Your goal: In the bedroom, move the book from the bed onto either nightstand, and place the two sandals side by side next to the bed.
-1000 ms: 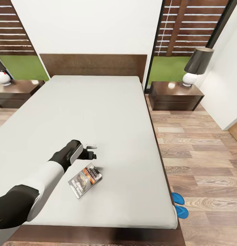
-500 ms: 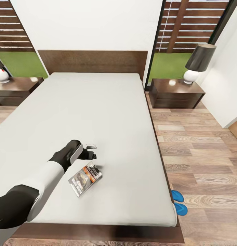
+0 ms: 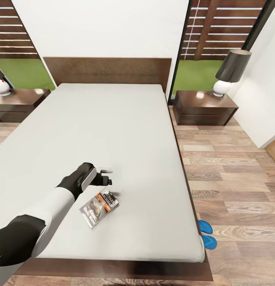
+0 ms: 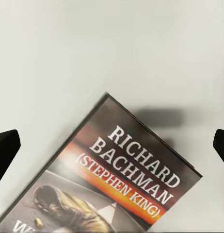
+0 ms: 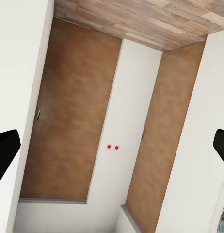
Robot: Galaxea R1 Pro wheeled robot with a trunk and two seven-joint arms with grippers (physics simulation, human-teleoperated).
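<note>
Left arm outstretched, its end effector (image 3: 107,176) with fingers spread wide.

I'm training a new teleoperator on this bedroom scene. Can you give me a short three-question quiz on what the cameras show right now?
1. True or false: the book lies on the bed.
2. Multiple choice: the left tool is (A) shut on the book, (B) open above the mattress beside the book, (C) resting on a nightstand.
3. Where are the sandals?

Key:
1. True.
2. B; in the left wrist view its fingertips stand wide apart.
3. On the wood floor by the bed's foot corner, on the side of the nightstand with the lamp.
</note>
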